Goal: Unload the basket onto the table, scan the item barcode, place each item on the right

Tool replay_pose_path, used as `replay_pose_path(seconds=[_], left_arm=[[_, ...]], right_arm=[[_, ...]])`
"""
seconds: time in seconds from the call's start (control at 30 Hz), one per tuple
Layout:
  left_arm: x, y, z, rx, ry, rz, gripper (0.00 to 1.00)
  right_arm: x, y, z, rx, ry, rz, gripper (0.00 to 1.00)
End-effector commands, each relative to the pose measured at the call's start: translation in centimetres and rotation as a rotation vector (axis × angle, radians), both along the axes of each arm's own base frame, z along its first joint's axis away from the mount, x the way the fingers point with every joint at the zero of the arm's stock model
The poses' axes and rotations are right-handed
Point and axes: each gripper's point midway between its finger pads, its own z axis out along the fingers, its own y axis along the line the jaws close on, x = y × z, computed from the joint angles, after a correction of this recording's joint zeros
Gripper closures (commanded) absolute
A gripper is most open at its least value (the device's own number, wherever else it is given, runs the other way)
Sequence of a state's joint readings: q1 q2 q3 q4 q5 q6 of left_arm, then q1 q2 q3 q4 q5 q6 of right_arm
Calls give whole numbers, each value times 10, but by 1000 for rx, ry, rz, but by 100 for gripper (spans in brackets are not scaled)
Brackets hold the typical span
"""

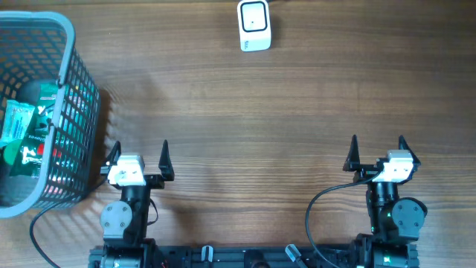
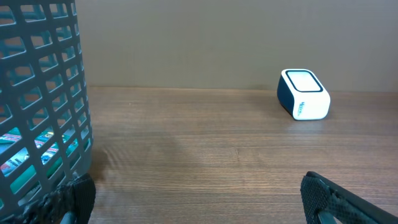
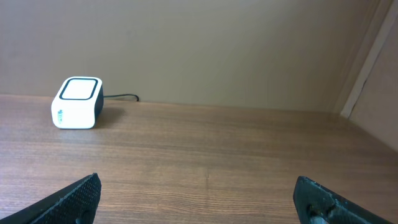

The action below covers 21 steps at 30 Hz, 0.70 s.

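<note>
I had both arms parked at the near edge of the table [image 1: 238, 104], a smooth brown top with long wood grain running across it. The left gripper [image 1: 140, 147] stood spread as wide as it goes and held nothing; in the left wrist view its fingers [image 2: 339, 202] looked black, tapered and roughly textured. The right gripper [image 1: 378, 141] was likewise fully spread and empty. Just beside the left gripper, at the table's left edge, sat a grey plastic basket [image 1: 74, 82] with a rounded rim and walls cut into a lattice of small rectangular holes. Inside it lay the packets [image 1: 16, 125], glossy and crinkled, in green and teal with red and white print, piled loosely on each other; I could not make out a barcode on any of them. The scanner [image 1: 254, 24], a small white box with rounded corners and a dark band round its sides, rested at the far edge near the middle, well apart from both grippers, with a thin black cable [image 3: 121, 96] trailing behind it.
</note>
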<state>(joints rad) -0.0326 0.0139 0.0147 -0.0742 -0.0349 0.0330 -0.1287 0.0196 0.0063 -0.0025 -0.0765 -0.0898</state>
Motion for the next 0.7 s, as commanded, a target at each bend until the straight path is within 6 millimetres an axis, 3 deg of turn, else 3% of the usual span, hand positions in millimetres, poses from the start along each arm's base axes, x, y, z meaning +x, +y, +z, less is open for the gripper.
replay_pose_path(seconds=[0.0, 0.67], left_arm=[[0, -3, -2, 14, -2, -17, 0], [0, -10, -2, 7, -2, -58, 0]], right_arm=[[0, -2, -1, 14, 2, -11, 0], [0, -2, -1, 14, 2, -11, 0]])
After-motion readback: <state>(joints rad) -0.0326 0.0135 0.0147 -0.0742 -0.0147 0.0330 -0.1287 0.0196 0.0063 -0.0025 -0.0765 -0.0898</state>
